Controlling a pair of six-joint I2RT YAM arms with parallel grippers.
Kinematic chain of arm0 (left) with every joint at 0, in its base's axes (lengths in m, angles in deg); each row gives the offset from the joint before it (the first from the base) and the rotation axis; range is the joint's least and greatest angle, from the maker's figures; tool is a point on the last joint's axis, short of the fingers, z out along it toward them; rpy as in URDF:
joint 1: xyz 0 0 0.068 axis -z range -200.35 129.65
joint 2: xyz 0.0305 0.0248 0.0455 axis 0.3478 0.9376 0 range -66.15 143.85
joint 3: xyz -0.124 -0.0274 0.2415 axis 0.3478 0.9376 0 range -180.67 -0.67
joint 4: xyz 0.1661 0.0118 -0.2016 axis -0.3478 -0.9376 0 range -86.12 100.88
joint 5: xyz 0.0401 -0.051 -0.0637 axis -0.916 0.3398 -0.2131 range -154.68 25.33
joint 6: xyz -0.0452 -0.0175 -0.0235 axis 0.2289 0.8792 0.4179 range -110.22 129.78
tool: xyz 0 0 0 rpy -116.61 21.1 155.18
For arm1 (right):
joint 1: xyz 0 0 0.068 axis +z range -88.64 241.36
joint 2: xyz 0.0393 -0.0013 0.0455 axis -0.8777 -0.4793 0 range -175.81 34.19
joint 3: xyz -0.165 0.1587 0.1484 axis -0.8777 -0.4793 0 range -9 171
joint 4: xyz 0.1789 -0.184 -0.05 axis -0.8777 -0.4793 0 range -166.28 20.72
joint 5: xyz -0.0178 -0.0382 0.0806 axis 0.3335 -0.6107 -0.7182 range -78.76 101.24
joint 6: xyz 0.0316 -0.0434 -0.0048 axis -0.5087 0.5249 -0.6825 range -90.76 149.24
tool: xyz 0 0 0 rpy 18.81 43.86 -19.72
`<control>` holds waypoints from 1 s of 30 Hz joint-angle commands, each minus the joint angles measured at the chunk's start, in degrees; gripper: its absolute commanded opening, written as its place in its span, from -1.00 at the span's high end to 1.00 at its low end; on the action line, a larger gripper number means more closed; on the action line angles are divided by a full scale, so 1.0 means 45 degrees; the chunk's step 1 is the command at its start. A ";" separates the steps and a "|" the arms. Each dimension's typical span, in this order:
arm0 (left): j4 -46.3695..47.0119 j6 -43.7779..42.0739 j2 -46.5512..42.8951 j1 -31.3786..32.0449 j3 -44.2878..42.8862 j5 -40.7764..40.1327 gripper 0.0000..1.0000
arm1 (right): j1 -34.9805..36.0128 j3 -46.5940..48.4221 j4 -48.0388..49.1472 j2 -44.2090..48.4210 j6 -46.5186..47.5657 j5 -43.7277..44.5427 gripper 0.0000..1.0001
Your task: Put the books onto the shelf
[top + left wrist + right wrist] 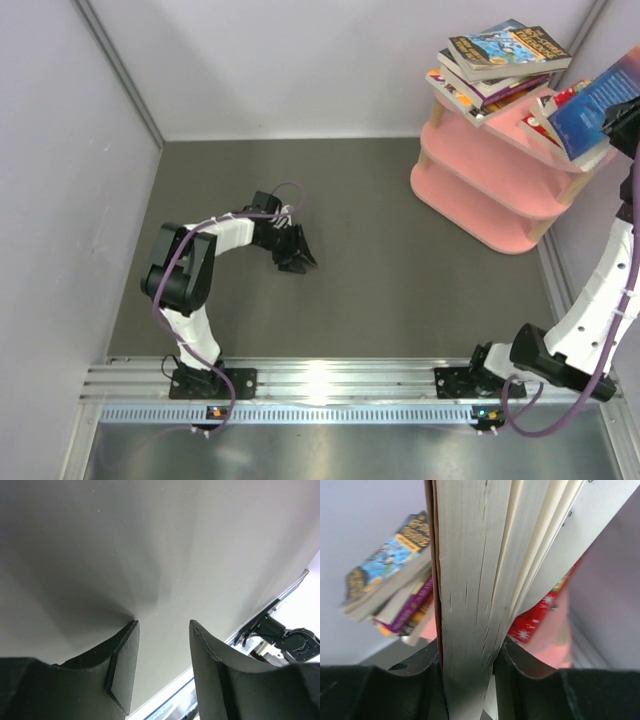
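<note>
Blue book (pixel 600 95) sat clamped in right claw (pixel 470 655) above the pink shelf (pixel 480 190); left claw (pixel 163 625) gaped empty over worktop (pixel 380 290).

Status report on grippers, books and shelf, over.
Left gripper open, empty, low over table. Right gripper shut on blue book, above shelf top. Other books stacked there; red book lies just under it.

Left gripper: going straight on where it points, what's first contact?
The grey table surface: the left gripper, open and empty, angles down at it with nothing in between. How close is unclear.
</note>
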 commanded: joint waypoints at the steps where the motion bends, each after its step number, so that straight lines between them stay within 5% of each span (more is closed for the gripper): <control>1: -0.0145 -0.0208 -0.0976 0.0029 -0.0034 -0.0268 0.01 | -0.0791 0.0585 0.5632 0.0073 -0.3740 -0.5997 1.00; 16: 0.0441 0.0007 -0.1387 0.0009 0.0904 -0.0405 0.02 | -0.5344 0.0277 0.9834 -0.2294 -1.0247 -0.9709 1.00; 24: 0.0675 0.0202 -0.0938 0.0009 0.0494 -0.0327 0.02 | -0.5502 -0.2691 1.0420 -0.2255 -1.2181 -1.0706 1.00; 30: 0.0811 0.0378 -0.0587 0.0009 0.0259 -0.0327 0.02 | -0.5599 -0.2966 1.0382 -0.2685 -1.2943 -1.1137 1.00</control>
